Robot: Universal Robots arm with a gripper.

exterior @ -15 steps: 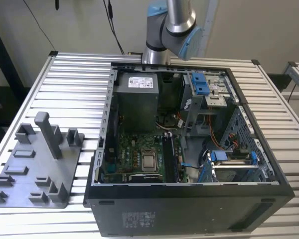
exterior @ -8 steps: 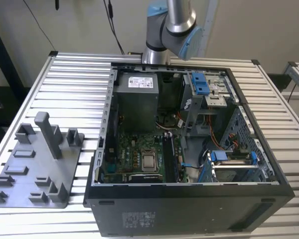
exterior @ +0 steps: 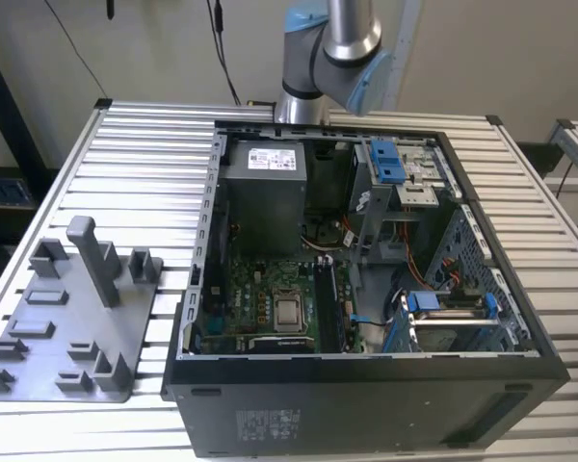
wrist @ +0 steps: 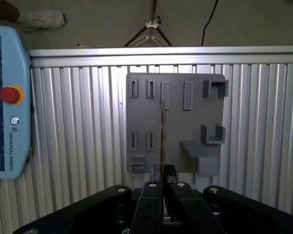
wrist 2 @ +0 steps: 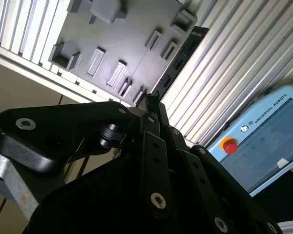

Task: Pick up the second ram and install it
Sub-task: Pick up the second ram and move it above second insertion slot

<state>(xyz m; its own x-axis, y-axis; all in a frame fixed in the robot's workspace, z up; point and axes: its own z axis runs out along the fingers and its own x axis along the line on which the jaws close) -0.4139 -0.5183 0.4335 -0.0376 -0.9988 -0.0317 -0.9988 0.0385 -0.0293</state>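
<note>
Jaws pinch tight on the second ram (wrist: 162, 131), its long axis pointing straight out toward the grey tray (wrist: 141, 117) at the exterior view's lower left.

The arm (exterior: 352, 21) is a polished silver tube with grey joint housings capped in pale blue. Its gripper (wrist 2: 151, 100) is matte black — flat linked bars, pinned along the gripper with round silver screws (wrist 2: 157, 199).

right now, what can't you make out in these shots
ram: edge-on in first wrist view, faces hidden; near end covered by pincer in second wrist view.
arm: cut off by exterior view's top edge.
slots: too small in exterior view to tell if filled.
</note>
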